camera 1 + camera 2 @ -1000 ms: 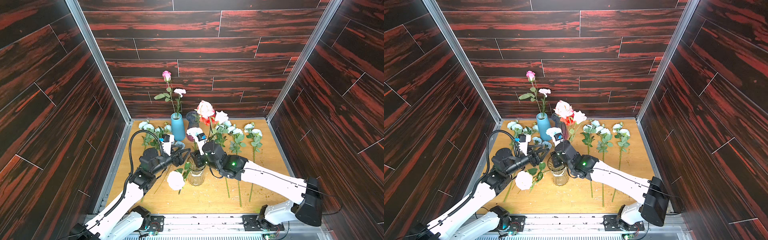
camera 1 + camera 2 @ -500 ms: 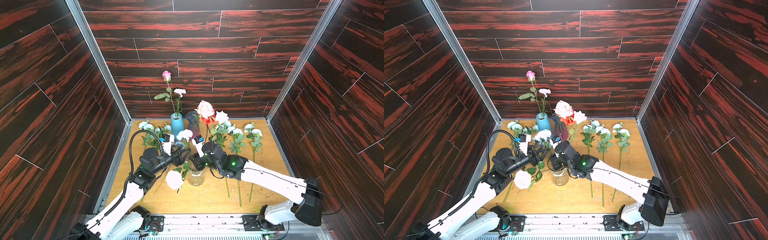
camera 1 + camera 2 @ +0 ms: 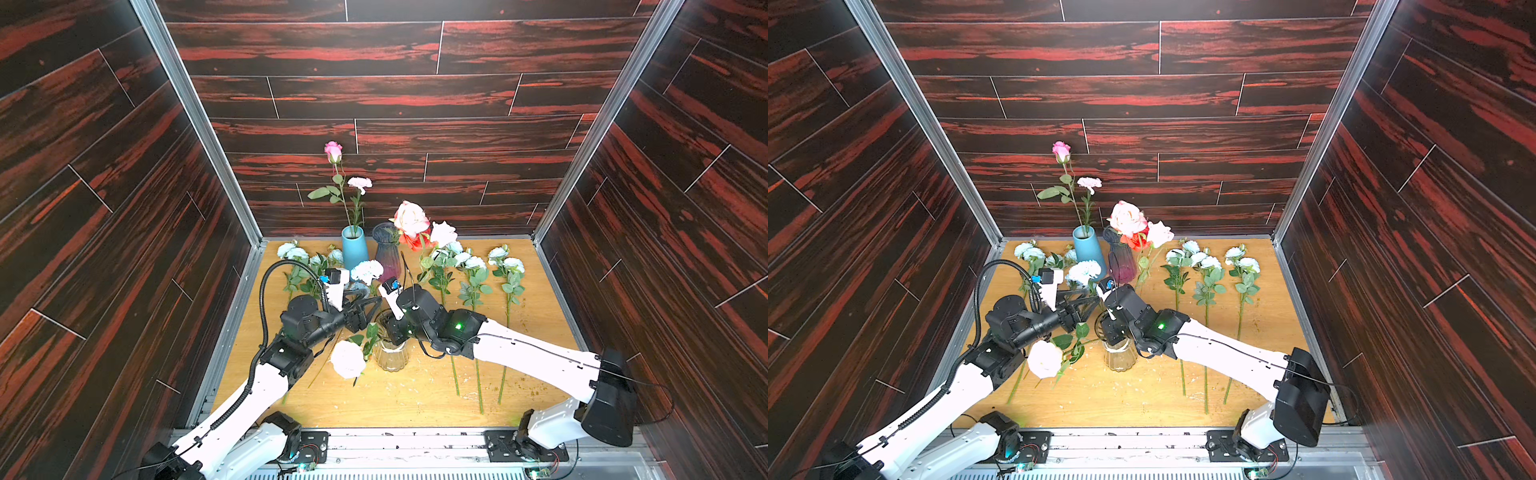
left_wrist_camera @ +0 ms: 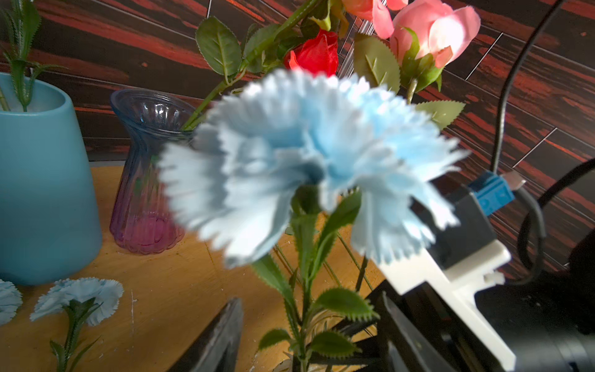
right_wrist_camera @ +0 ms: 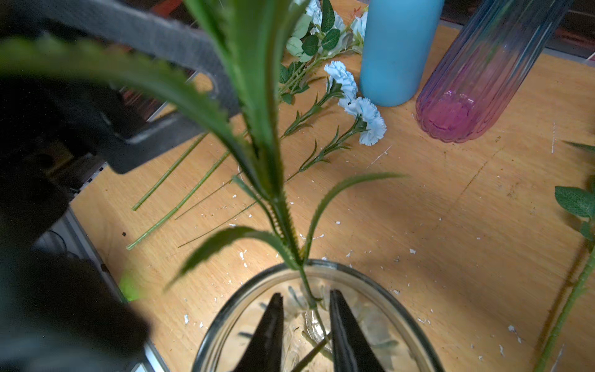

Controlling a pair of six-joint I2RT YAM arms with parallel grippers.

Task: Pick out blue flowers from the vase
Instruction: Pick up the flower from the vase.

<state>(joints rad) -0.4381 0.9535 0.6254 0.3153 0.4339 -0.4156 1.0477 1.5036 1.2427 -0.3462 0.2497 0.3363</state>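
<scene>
One of the blue flowers (image 3: 367,271) (image 3: 1082,272) stands upright in the clear glass vase (image 3: 390,359) (image 3: 1120,358). Its ruffled head (image 4: 306,161) fills the left wrist view. My left gripper (image 4: 309,335) (image 3: 369,308) is open, its jaws wide on either side of the leafy stem (image 4: 304,309) without touching it. My right gripper (image 5: 306,294) (image 3: 392,332) reaches down into the vase mouth (image 5: 254,283). Its jaws stand a narrow gap apart with the thin stem (image 5: 309,298) between them. More blue flowers (image 5: 367,116) (image 4: 77,290) lie on the table.
A pale rose (image 3: 348,359) (image 3: 1044,359) hangs over the clear vase's left side. A teal vase (image 3: 354,247) and a purple vase (image 3: 386,253) with pink and red roses stand behind. Rows of pale flowers (image 3: 469,262) lie at the right, others (image 3: 295,251) at the back left.
The blue flower's head has swung a little to the left. My right gripper's jaws have narrowed around its stem inside the vase. The left arm has held still.
</scene>
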